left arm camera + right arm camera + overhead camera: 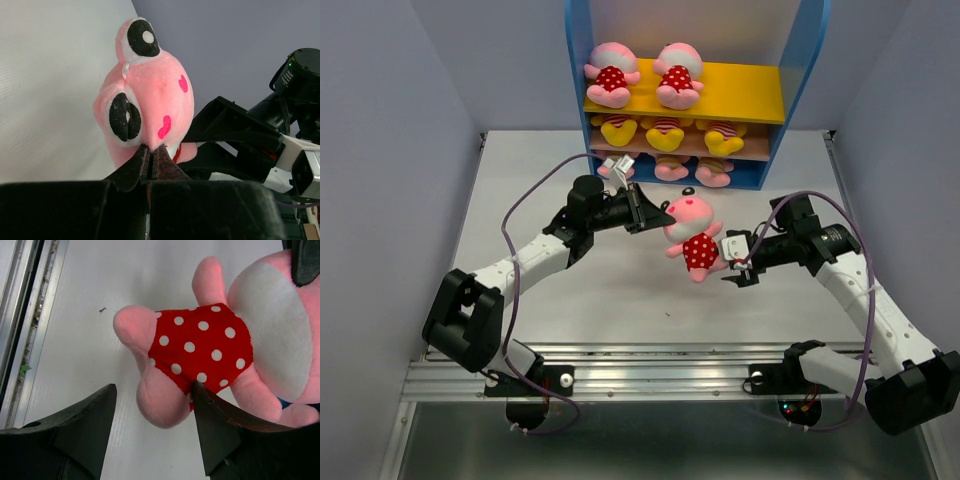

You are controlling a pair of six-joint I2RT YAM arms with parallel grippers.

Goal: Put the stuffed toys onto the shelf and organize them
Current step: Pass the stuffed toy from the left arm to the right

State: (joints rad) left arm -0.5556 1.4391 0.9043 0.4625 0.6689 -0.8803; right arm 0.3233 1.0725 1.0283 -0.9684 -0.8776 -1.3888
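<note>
The right end of the yellow upper board (748, 92) is bare. It can be reached from the front, between the right side panel (806, 60) and the nearer dotted pig (678, 76). A second dotted pig (611, 76) takes the left end. Three bears (666, 133) fill the middle board, and striped pigs (713, 172) occupy the base. The held pig (692, 232) hangs before the shelf centre, with the left gripper (658, 212) clamped on its head and the right gripper (728, 258) spread around its leg. Together they block the central approach. Bare table (520, 170) flanks the shelf. A purple cable (530, 200) arches over the left arm.
</note>
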